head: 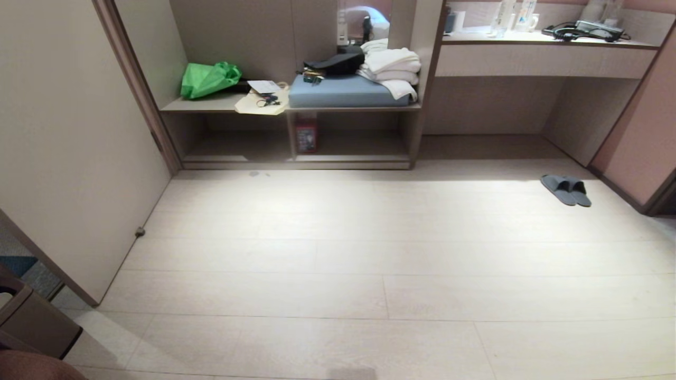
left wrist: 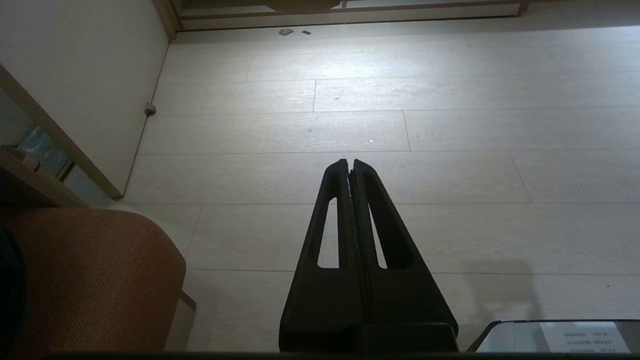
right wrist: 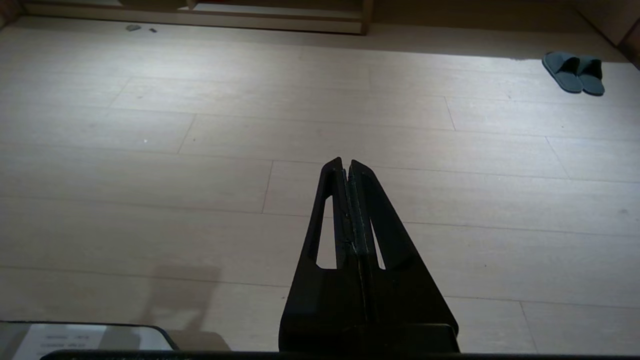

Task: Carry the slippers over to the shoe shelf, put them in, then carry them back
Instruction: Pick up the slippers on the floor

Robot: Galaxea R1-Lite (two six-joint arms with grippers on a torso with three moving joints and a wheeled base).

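Slippers (head: 566,189) sit paired on the floor at my two o'clock, untouched; shoe shelf (head: 296,158) at twelve. Left end effector (left wrist: 348,162) and right end effector (right wrist: 346,162) both pressed together, empty. Next I judge: drive over, reach down.

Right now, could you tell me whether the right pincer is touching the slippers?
Apart. The right wrist view shows the shut right pincer over bare floor, with the slippers lying far off.

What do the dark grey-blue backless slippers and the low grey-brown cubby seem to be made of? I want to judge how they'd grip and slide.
The dark grey-blue backless slippers look like soft matte fabric: flat, no shine, thin soles. The low grey-brown cubby looks like wood-grain laminate board, smooth and slightly satin, with straight panel edges; solid wood cannot be ruled out.
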